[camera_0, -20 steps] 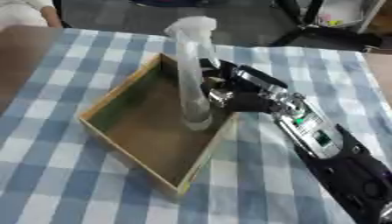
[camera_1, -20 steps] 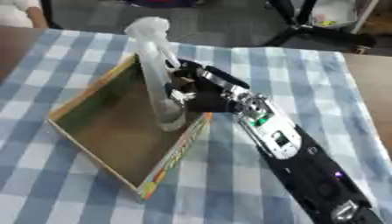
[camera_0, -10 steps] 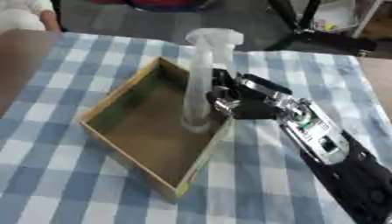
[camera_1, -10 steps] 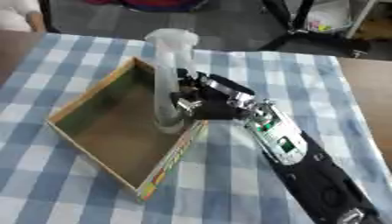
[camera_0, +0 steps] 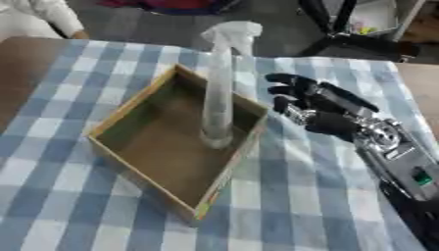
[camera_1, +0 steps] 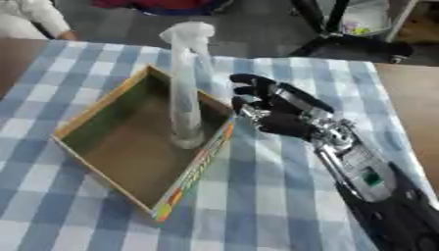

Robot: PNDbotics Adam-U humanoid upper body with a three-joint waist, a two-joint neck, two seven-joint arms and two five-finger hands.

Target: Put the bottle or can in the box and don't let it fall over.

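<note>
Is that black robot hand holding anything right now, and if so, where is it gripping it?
Nothing is held. The right hand is apart from the clear bottle, which stands upright in the box.

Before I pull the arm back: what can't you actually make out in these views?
- Bottle: clear and blurred in both views; label, contents and cap type unreadable.
- Bottle's base: seen through blur, so flat seating on the box floor is uncertain.
- Right hand: palm faces away; underside hidden.
- Left hand: in no view.
- Print on the box's outer side: colours only, too blurred.
</note>
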